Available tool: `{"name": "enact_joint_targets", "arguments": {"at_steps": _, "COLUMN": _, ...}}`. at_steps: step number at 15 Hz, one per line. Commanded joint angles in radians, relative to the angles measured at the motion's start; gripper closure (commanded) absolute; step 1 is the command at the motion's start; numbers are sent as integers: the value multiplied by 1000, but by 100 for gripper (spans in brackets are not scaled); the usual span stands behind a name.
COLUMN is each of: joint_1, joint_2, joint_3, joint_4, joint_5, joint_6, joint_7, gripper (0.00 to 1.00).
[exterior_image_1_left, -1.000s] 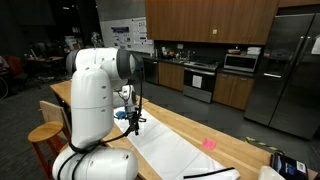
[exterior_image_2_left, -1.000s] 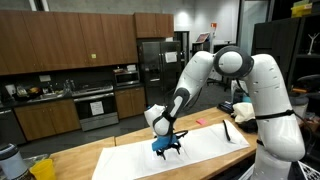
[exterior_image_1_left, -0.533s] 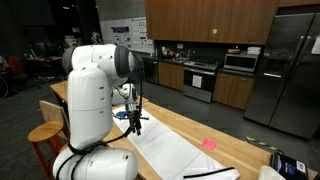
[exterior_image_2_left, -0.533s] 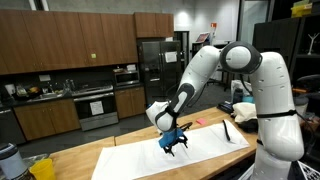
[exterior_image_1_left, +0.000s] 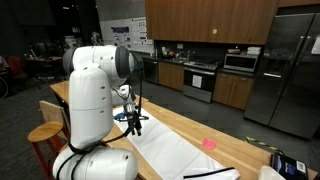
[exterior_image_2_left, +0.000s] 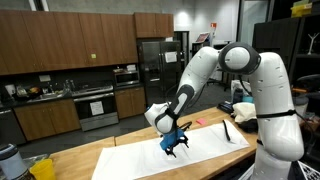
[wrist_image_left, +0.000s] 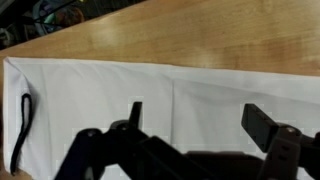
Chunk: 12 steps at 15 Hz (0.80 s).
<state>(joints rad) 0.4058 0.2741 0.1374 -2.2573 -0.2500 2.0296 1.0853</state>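
My gripper (exterior_image_2_left: 173, 146) hangs open just above a white cloth (exterior_image_2_left: 205, 146) spread on the wooden table (exterior_image_2_left: 100, 150). In the wrist view the gripper (wrist_image_left: 198, 116) shows two dark fingers (wrist_image_left: 265, 124) wide apart, with only the cloth (wrist_image_left: 90, 100) between them. A thin black strap (wrist_image_left: 20, 130) lies on the cloth's left part, and it also shows near the cloth's end (exterior_image_2_left: 228, 131). A small pink item (exterior_image_1_left: 209, 143) rests beside the cloth (exterior_image_1_left: 165, 150). The gripper (exterior_image_1_left: 134, 122) is partly hidden behind the arm's white body.
A wooden stool (exterior_image_1_left: 45, 133) stands by the table's near end. A dark device (exterior_image_1_left: 285, 165) sits at the table's far corner. A grey container (exterior_image_2_left: 8, 158) and a yellow-green thing (exterior_image_2_left: 42, 168) stand at the other end. Kitchen cabinets and a fridge lie behind.
The gripper has shifted a short way along the cloth toward the strap end, and is still moving. Its jaws stayed open.
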Motion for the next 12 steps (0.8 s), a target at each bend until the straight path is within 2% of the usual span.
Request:
{"name": "enact_joint_targets", "arguments": {"at_steps": 1, "joint_1": -4, "joint_2": 17, "joint_3": 31, "joint_4": 35, "joint_5": -81, "joint_6": -144, "joint_7": -87, "gripper": 0}}
{"name": "enact_joint_targets", "arguments": {"at_steps": 6, "joint_1": -8, "joint_2": -50, "joint_3": 59, "joint_4": -14, "joint_5": -230, "joint_6": -273, "joint_7": -252, "gripper": 0}}
{"name": "enact_joint_targets", "arguments": {"at_steps": 9, "joint_1": -16, "joint_2": -88, "joint_3": 67, "joint_4": -50, "joint_5": -348, "joint_6": -256, "joint_7": -359, "gripper": 0}}
{"name": "enact_joint_targets", "arguments": {"at_steps": 12, "joint_1": -32, "joint_2": -140, "joint_3": 71, "joint_4": -116, "joint_5": -482, "joint_6": -191, "joint_7": -434, "gripper": 0}}
